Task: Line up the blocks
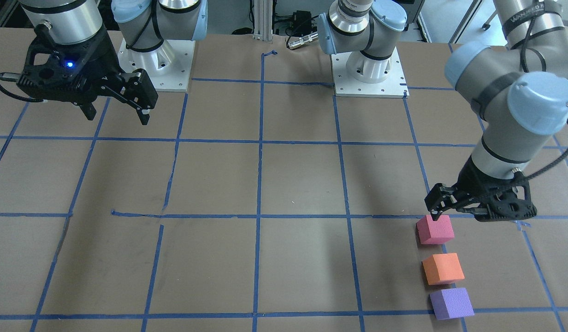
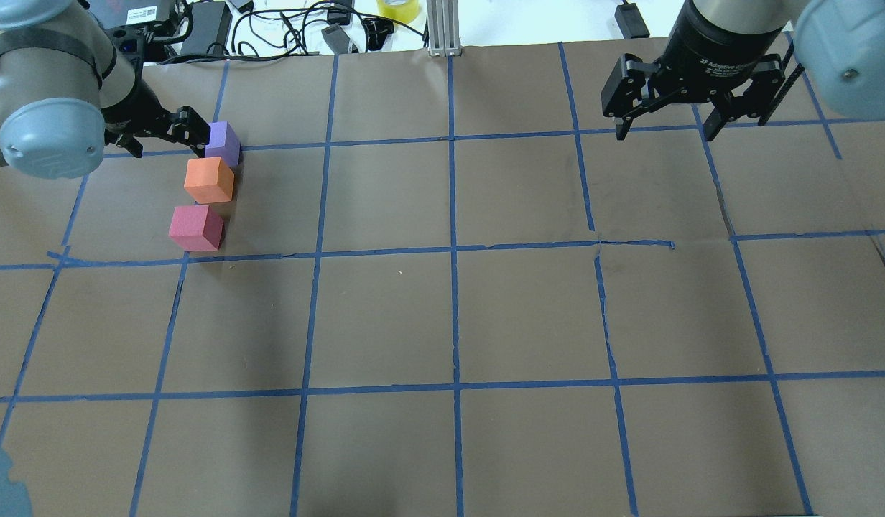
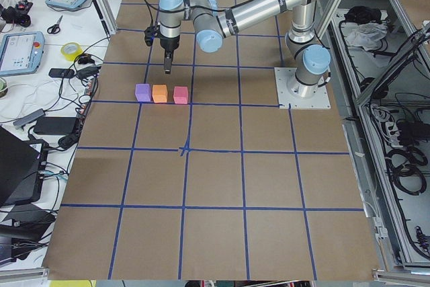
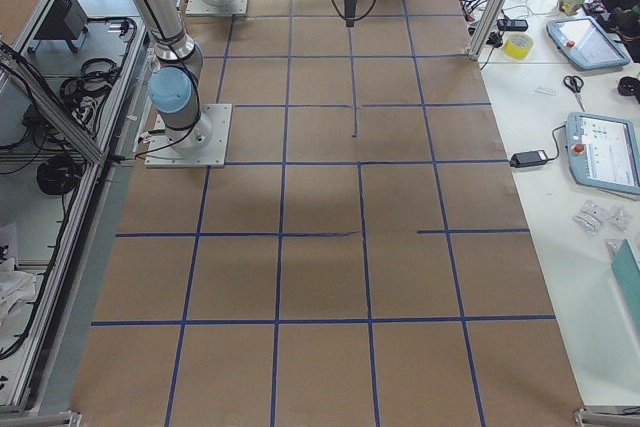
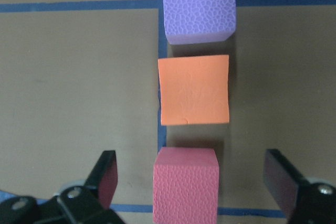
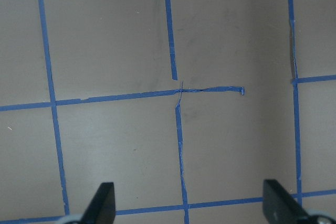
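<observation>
Three foam blocks lie in a straight row with small gaps on the table's left side: purple [image 2: 223, 142], orange [image 2: 210, 179], pinkish-red [image 2: 196, 227]. In the left wrist view the row runs purple [image 5: 198, 6], orange [image 5: 194, 89], pinkish-red [image 5: 185, 187]. My left gripper [image 5: 189, 156] is open over the pinkish-red block, with a gap between the block and each finger. My right gripper [image 2: 661, 133] is open and empty, raised above the far right of the table, over bare paper in its wrist view [image 6: 191, 203].
Brown paper with a blue tape grid [image 2: 453, 248] covers the table. The two arm bases [image 1: 155, 60] [image 1: 369, 69] stand at the robot's side. Cables and a tape roll [image 2: 397, 8] lie beyond the far edge. A side table with pendants [image 3: 20, 48] stands beyond the far edge.
</observation>
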Available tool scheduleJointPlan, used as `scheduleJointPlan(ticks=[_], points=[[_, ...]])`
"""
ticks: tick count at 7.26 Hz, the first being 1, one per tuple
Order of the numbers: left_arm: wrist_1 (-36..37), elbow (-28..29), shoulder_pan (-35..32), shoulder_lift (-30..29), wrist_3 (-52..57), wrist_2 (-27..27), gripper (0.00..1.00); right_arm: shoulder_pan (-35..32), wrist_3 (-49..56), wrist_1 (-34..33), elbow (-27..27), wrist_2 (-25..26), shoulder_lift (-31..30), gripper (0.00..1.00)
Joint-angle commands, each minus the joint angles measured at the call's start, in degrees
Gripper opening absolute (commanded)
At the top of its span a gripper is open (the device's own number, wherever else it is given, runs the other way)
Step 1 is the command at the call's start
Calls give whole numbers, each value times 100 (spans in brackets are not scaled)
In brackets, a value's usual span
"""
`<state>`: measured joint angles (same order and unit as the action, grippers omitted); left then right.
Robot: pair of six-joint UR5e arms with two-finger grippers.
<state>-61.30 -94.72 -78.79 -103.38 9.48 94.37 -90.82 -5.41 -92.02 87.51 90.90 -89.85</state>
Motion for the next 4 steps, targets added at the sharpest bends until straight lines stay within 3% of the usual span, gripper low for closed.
scheduleJointPlan(ticks=[1,4], points=[[-250,76,-792,379,-1050,82,100,-6,-4,0,3,6,-6,100],[-1633,619,-1365,984,-1449,275,100,-6,5,0,3,-2,2,100]])
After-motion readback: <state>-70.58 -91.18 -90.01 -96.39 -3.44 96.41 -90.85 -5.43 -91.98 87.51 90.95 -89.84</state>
